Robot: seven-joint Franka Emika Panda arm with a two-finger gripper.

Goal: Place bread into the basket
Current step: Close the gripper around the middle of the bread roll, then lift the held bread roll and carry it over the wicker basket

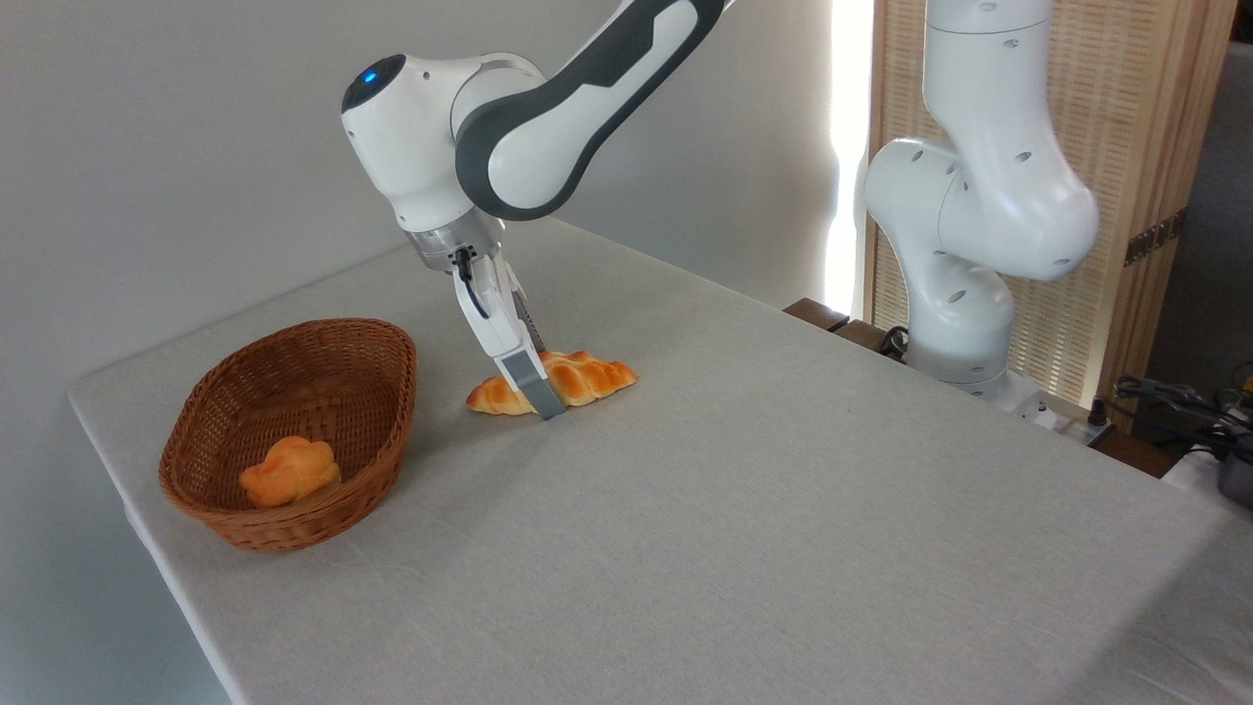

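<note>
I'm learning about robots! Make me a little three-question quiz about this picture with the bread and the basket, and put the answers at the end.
1. True or false: the long braided bread is already inside the basket.
2. What lies in the basket right now? A) a small round bun B) a spoon C) nothing
3. Fill the gap: the gripper is down at the bread's ____ (middle / left tip).

Key
1. False; it lies on the table, to the right of the basket.
2. A, the small round bun.
3. Middle; the fingers straddle the loaf there.
</note>
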